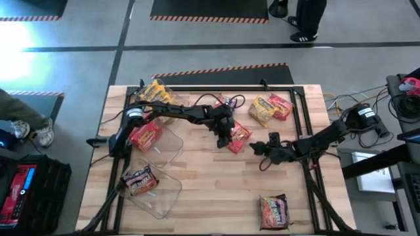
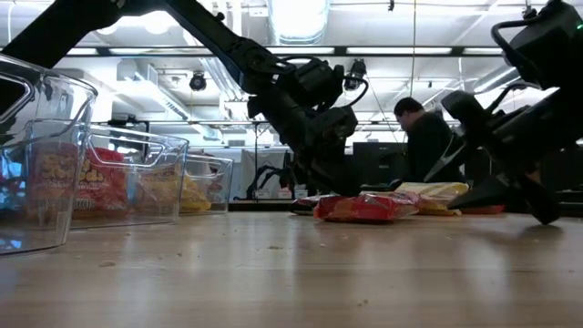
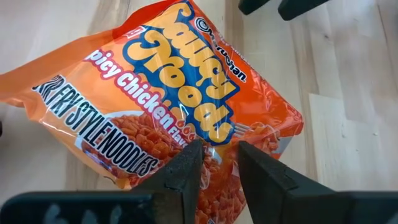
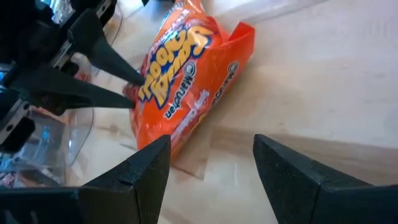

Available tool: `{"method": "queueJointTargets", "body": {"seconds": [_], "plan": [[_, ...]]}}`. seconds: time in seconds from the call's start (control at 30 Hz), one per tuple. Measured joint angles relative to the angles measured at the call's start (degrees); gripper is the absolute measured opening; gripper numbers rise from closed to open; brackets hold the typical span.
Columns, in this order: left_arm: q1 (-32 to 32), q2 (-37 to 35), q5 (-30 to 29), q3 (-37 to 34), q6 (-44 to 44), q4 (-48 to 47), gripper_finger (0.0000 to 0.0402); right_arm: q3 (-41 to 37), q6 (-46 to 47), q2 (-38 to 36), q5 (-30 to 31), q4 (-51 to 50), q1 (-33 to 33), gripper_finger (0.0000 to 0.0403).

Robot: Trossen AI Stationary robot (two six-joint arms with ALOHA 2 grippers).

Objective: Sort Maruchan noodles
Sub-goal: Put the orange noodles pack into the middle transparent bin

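From above, the left gripper (image 1: 228,134) is reaching over an orange packet (image 1: 238,137) lying near the table's (image 1: 216,203) centre, while the right gripper (image 1: 268,149) is waiting at the packet's 4 o'clock. At table height, the packet (image 2: 363,208) is resting flat. The left wrist camera is showing narrowly parted fingers (image 3: 185,171) pinching the packet's (image 3: 168,106) edge. The right wrist camera is showing its own fingers (image 4: 144,168) spread wide, gripping nothing.

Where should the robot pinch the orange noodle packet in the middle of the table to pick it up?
Probably at an edge, from above. The orange packet lies flat on the table, too wide to span, but its crinkly edge is thin. The left gripper already pinches that edge there; the right gripper waits open beside it.
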Motion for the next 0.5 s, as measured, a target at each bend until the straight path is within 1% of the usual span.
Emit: {"method": "queueJointTargets", "body": {"seconds": [0.13,0.27,0.33,0.5], "plan": [[0.04,-0.04,0.25,-0.42,-1.23,0.58,0.0080,-0.06,-0.93,0.00,0.07,0.24,-1.57,0.0219],[-0.23,-0.04,2.86,-1.08,-3.29,2.00,0.0076,0.22,-3.51,0.07,0.43,-0.33,-3.35,0.0219],[-0.57,-0.04,2.93,-1.29,-4.17,2.45,0.0076,0.89,-5.24,0.55,0.34,-0.44,-4.14,0.0219],[-1.83,-0.04,3.74,-1.61,-5.73,2.85,0.0076,3.32,-8.19,3.73,-3.88,-2.51,-6.49,0.0219]]}}
